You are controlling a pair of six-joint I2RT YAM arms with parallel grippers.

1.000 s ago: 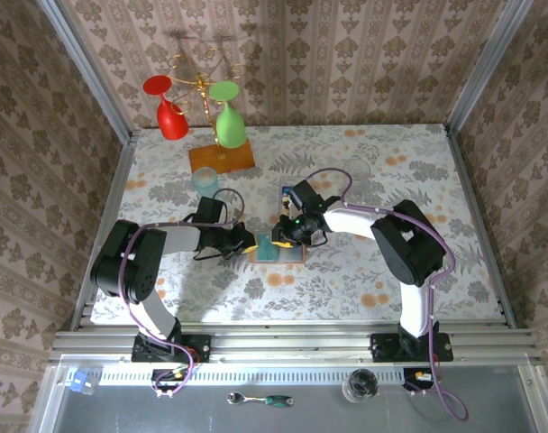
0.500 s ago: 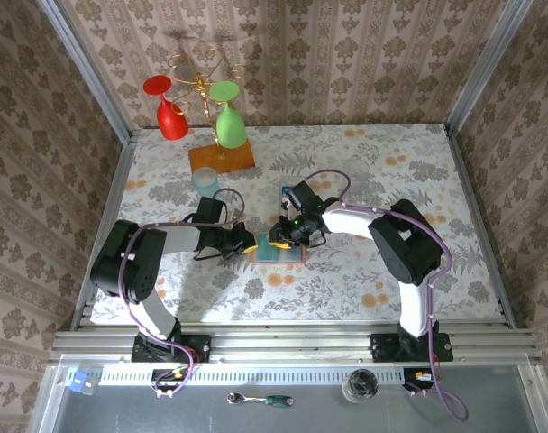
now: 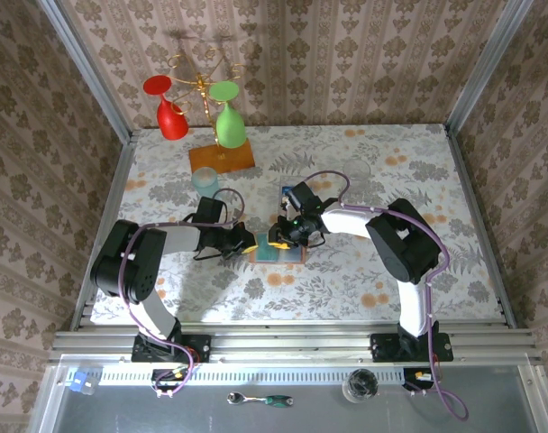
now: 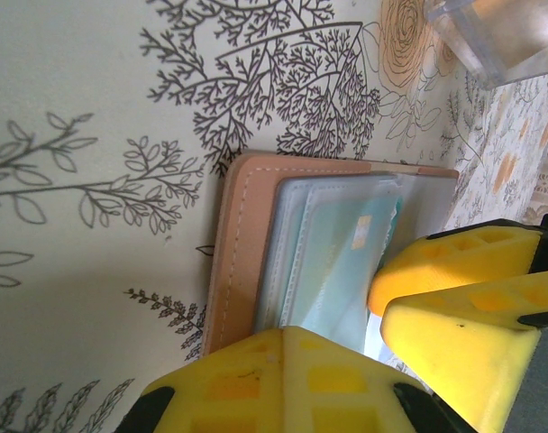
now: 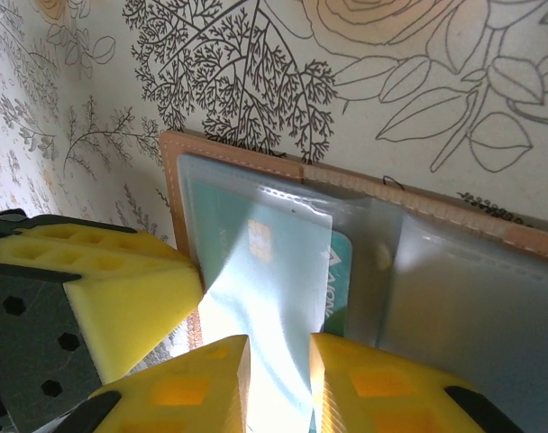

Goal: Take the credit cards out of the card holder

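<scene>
Leather lies open and flat on the flowered table (image 3: pixel 373 153) between my two arms: the card holder (image 3: pixel 279 253), with its tan stitched rim showing around a stack of clear sleeves (image 5: pixel 436 289). It sits near the middle of the table, well apart from the glass rack (image 3: pixel 222 159) at the far left.

My left gripper (image 3: pixel 250 244) comes in low from the left. Its jaws are pressed together with no gap. In my left wrist view the yellow tip covers the near edge of the holder, and in my right wrist view it meets the holder's edge just beside the sleeves. Whether it presses down or merely touches, I cannot tell.

My right gripper (image 5: pixel 278 350) stands over the holder from the other side. Its jaws are a narrow slot apart, both tips down over the front sleeve. Glare whitens the plastic there, so I cannot tell whether the tips touch it.

Inside that sleeve is a teal credit card (image 5: pixel 339 271), and its chip (image 5: pixel 259 239) shows through the plastic. One long edge of the card sticks out past the sleeve's torn-looking rim towards the holder's fold. The rest of it is tucked inside. I cannot make out any other cards through the cloudy pockets.
</scene>
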